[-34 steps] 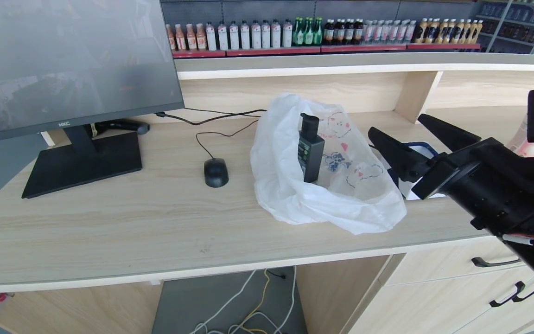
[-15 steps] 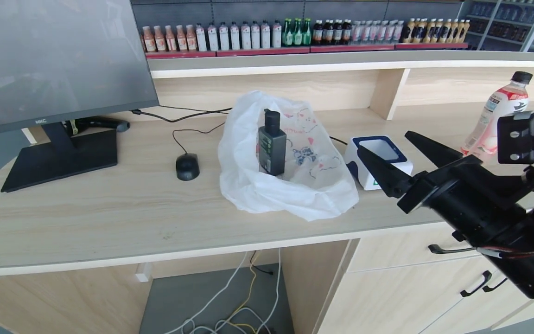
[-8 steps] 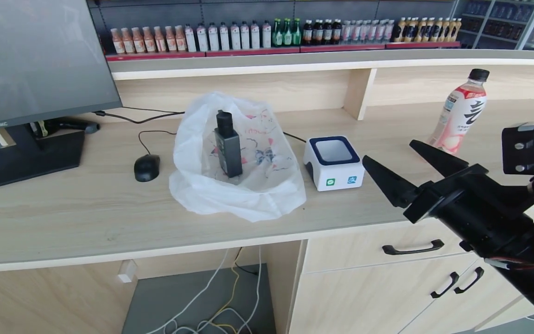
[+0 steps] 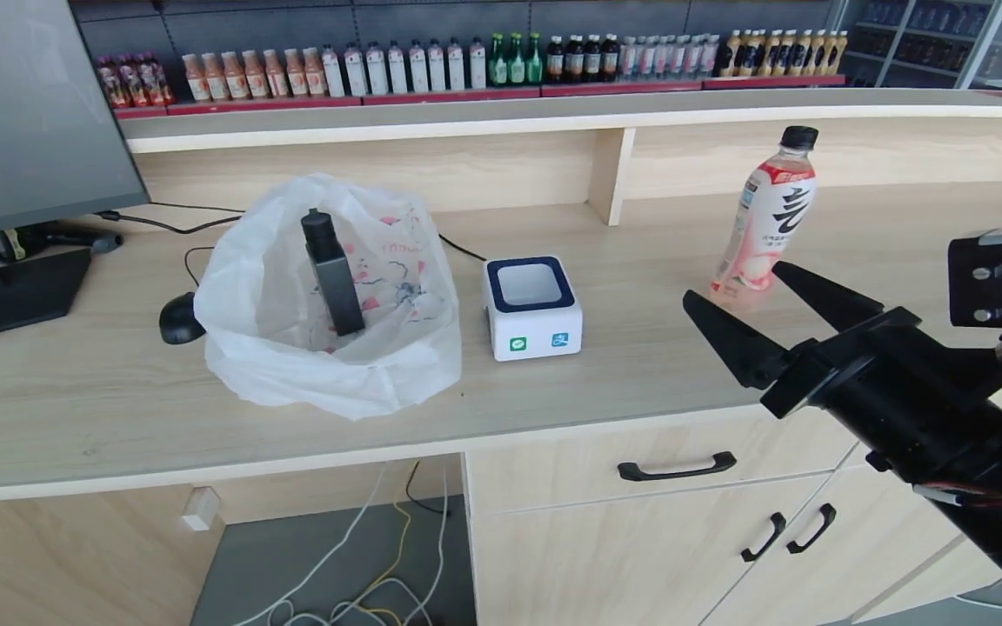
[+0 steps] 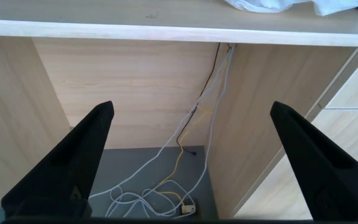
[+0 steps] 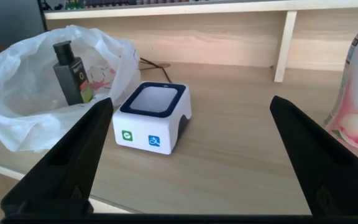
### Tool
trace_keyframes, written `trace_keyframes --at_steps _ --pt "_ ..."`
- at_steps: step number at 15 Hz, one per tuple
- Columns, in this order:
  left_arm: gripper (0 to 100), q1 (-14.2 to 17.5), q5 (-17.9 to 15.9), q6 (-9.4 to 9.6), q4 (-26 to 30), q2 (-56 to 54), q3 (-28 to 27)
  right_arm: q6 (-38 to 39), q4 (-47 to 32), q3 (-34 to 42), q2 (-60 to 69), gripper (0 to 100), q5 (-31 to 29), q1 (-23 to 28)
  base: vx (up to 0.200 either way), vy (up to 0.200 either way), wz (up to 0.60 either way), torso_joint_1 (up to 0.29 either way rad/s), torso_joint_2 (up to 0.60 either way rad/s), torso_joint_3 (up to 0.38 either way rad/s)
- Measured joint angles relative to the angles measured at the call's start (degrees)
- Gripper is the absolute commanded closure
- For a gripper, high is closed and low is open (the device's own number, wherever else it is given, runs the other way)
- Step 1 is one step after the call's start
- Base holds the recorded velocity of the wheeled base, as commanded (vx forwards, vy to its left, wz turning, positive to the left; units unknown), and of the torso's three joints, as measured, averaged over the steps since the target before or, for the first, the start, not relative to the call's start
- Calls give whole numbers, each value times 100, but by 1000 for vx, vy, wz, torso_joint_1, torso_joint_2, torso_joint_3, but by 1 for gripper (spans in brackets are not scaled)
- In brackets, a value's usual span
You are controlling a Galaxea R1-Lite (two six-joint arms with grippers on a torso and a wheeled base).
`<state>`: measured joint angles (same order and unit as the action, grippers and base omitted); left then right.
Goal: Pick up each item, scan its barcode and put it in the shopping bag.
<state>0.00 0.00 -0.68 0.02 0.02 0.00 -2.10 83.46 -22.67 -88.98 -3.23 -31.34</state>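
Camera swung right; things unmoved. Pink bottle (image 4: 766, 217) now upper right, right of scanner (image 4: 531, 306). Right gripper (image 4: 730, 280) near it, jaws wide, empty. Your next pick, likely.

Pale wood, white plastic, spots of pink and navy

Surface (image 4: 640, 365): light wood grain. Shopping bag (image 4: 275, 365): translucent white with red and blue cartoon prints. Dark bottle (image 4: 333, 278): black, green label. Scanner (image 4: 532, 335): white, navy rim. Drink bottle (image 4: 766, 222): pink, black cap. Mouse (image 4: 177, 320): black.
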Motion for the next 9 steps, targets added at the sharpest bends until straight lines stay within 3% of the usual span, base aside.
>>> trace_keyframes --at_steps 9 --pt "0 0 0 -2 -2 0 0 0 2 18 -52 0 9 69 0 -200 0 1 2 1"
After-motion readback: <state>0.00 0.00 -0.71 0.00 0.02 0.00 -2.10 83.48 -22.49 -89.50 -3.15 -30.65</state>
